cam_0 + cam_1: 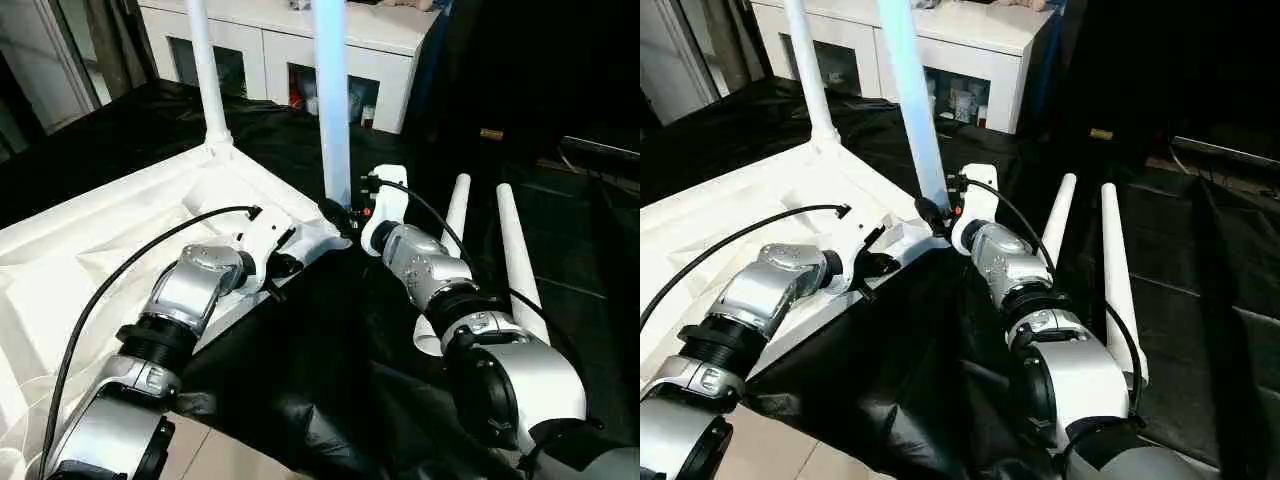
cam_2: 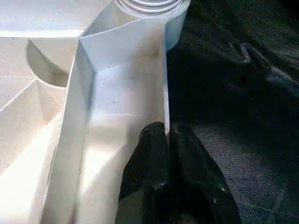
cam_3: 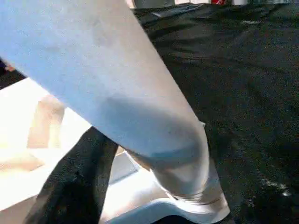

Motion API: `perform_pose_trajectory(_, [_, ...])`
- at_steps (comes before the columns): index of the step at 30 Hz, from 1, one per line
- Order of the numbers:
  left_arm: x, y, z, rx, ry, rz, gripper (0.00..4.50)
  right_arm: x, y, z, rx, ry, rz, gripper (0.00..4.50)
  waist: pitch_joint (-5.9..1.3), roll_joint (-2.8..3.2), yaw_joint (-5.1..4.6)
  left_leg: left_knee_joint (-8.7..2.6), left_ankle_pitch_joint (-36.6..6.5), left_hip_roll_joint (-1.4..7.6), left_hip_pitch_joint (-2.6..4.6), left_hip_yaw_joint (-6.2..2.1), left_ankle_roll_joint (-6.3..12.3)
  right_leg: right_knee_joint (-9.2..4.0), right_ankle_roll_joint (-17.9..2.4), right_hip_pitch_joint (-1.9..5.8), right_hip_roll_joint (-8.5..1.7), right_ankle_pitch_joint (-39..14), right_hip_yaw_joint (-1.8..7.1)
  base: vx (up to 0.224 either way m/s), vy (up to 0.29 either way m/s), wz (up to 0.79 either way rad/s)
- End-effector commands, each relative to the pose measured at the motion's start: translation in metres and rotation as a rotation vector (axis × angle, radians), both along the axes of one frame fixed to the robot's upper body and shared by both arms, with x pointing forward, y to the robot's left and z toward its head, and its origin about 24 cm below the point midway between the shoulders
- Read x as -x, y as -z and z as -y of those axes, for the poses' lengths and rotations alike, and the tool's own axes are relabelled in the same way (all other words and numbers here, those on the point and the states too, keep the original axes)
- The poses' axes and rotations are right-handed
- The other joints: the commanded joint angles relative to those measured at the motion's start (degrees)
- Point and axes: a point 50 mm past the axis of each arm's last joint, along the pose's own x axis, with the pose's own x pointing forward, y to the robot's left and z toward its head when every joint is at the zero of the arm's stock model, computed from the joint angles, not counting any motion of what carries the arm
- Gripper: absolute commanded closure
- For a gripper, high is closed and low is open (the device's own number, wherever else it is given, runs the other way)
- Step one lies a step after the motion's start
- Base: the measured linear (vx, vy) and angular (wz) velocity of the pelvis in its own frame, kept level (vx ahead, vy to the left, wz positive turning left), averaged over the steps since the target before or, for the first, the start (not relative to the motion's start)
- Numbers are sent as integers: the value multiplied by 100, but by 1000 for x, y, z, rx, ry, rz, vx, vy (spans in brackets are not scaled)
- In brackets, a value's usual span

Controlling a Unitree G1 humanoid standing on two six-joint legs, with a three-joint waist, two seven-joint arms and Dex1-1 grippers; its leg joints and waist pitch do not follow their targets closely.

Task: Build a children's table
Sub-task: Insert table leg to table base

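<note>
The children's table lies upside down on black cloth, its white ribbed underside [image 1: 100, 230] facing up. Two white tube legs stand upright in its sockets, one at the far corner [image 1: 205, 70] and one at the near corner [image 1: 332, 110]. Two more legs [image 1: 455, 215] [image 1: 520, 260] lie side by side on the cloth to the right. My left gripper [image 2: 166, 135] is shut on the top's thin rim wall just short of the near corner socket. My right gripper [image 1: 340, 213] sits against the base of the near corner leg [image 3: 131, 93], where that leg meets its socket.
A white cabinet [image 1: 380, 40] with glass-fronted compartments stands behind the table. Black cloth [image 1: 560, 200] covers the floor around and to the right. Pale bare floor [image 1: 230, 455] shows at the near left.
</note>
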Motion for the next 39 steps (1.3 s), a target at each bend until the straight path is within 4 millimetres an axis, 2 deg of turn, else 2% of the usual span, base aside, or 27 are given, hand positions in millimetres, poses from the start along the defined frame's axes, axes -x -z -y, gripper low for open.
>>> perform_pose_trajectory(1, [7,9,11,-2,67,-32,450,12,21,-11,-7,-76,-98,173,-321,78,19,-303,-432,152,-68,24,289,-299,-1288,376,-462,-318,393,0,0,0])
perform_pose_trajectory(7, [8,10,8,-12,75,-24,450,12,22,-6,-3,-84,-91,207,-320,74,19,-289,-430,144,-72,26,319,-300,-1292,382,-466,-374,391,0,0,0])
perform_pose_trajectory(13, [14,5,3,-1,162,-6,450,11,22,5,8,-109,-85,231,-334,74,-5,-271,-384,147,-95,17,366,-268,-1341,397,-460,-252,384,0,0,0])
perform_pose_trajectory(14, [17,3,2,-1,196,3,450,11,22,7,14,-131,-85,233,-334,69,-1,-268,-382,153,-81,20,383,-266,-1368,389,-463,-243,386,0,0,0])
perform_pose_trajectory(16, [24,0,-4,-16,272,13,450,13,23,14,49,-201,-84,240,-333,59,-11,-261,-367,151,-98,23,453,-254,-1397,391,-452,-196,382,0,0,0])
perform_pose_trajectory(19, [32,-2,-7,-20,338,3,450,15,25,19,86,-279,-93,250,-331,75,20,-248,-309,171,-81,36,474,-233,-1470,376,-448,-143,380,0,0,0])
perform_pose_trajectory(23, [46,-6,-10,-21,463,7,450,19,26,27,155,-398,-82,255,-331,100,94,-240,-466,207,-75,40,398,-216,-1486,358,-458,-224,375,0,0,0])
perform_pose_trajectory(24, [48,-7,-10,-21,481,13,450,20,26,28,166,-424,-79,257,-328,85,99,-239,-480,204,-78,47,395,-215,-1483,359,-448,-220,374,0,0,0])
perform_pose_trajectory(26, [49,-8,-12,-32,481,37,450,22,25,32,181,-483,-73,259,-304,96,129,-244,-656,197,-57,53,346,-235,-1425,330,-442,-412,386,0,0,0])
perform_pose_trajectory(27, [48,-8,-13,-39,470,42,450,22,25,34,187,-499,-71,260,-307,46,125,-248,-662,195,-73,54,336,-241,-1391,354,-447,-475,386,0,0,0])
perform_pose_trajectory(30, [47,-8,-16,-54,452,58,450,24,27,39,190,-514,-77,261,-307,56,162,-246,-662,188,-63,55,301,-259,-1271,347,-454,-693,398,0,0,0])
perform_pose_trajectory(33, [46,-8,-17,-54,445,62,450,28,33,43,200,-528,-95,261,-319,49,169,-236,-560,187,-68,56,289,-239,-1248,342,-443,-617,397,0,0,0])
perform_pose_trajectory(35, [46,-9,-16,-52,450,61,450,31,38,45,234,-545,-107,261,-332,92,178,-225,-518,183,-68,56,281,-226,-1268,345,-440,-502,393,0,0,0])
perform_pose_trajectory(37, [45,-9,-16,-54,452,62,450,31,39,45,253,-549,-109,262,-340,75,179,-218,-462,180,-71,57,286,-207,-1299,347,-430,-360,387,0,0,0])
perform_pose_trajectory(38, [45,-9,-16,-58,455,64,450,31,39,46,273,-551,-106,262,-344,119,179,-213,-469,175,-68,54,277,-208,-1315,346,-427,-311,385,0,0,0])
perform_pose_trajectory(39, [44,-9,-16,-60,456,64,450,31,39,46,286,-551,-103,262,-342,106,176,-212,-480,174,-69,58,277,-212,-1319,344,-421,-299,384,0,0,0])
